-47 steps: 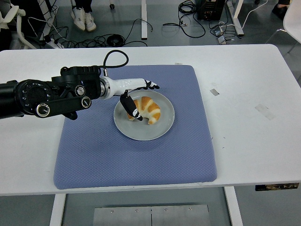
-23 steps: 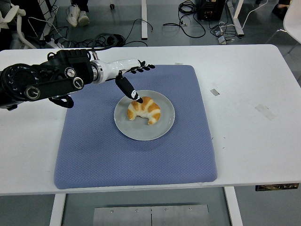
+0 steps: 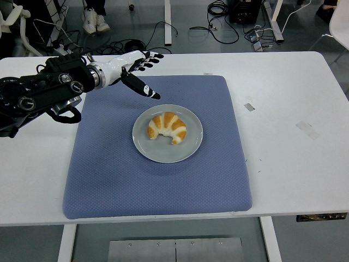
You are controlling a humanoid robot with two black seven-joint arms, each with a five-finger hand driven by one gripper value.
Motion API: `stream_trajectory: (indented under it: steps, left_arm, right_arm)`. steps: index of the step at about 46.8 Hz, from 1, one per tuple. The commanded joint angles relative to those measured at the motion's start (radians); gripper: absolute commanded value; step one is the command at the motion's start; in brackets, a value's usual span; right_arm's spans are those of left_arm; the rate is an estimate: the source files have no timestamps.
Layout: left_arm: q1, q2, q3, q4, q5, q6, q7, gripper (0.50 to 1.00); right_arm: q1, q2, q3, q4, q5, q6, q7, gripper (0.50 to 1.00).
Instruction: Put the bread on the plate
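A croissant (image 3: 167, 127) lies on a grey round plate (image 3: 190, 148) in the middle of a blue mat (image 3: 136, 185). My left hand (image 3: 139, 70) is open and empty, raised above the mat's far left corner, up and left of the plate. Its thumb (image 3: 143, 88) points down toward the plate's far rim without touching it. The right arm is not in view.
The mat lies on a white table (image 3: 294, 109). Small tape marks (image 3: 248, 106) sit on the table right of the mat. Cables and table legs show on the floor beyond the far edge.
My left hand has let go of the croissant and moved up and to the left, away from the plate. The croissant stays on the plate.
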Motion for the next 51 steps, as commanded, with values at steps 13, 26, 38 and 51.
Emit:
stream_trajectory:
  steps: [13,26,38,51]
  left_arm:
    - [0.005,0.009,-0.088,0.052,-0.009,-0.001,0.012,0.983]
    - [0.013,0.041,-0.120,0.183,-0.200,-0.034,0.012,0.983]
    - [0.043,0.026,-0.163,0.357,-0.311,-0.135,0.010,0.983]
    - [0.114,-0.012,-0.322,0.473,-0.365,-0.273,0.013,0.983]
  right_arm:
    - [-0.001,0.000,0.000,0.000,0.000,0.000,0.000,1.000]
    - [-0.001,0.000,0.000,0.000,0.000,0.000,0.000,1.000]
    - [0.002,0.000,0.003,0.008,0.000,0.002,0.000,1.000]
    - [-0.001,0.000,0.001,0.000,0.000,0.000,0.000,1.000]
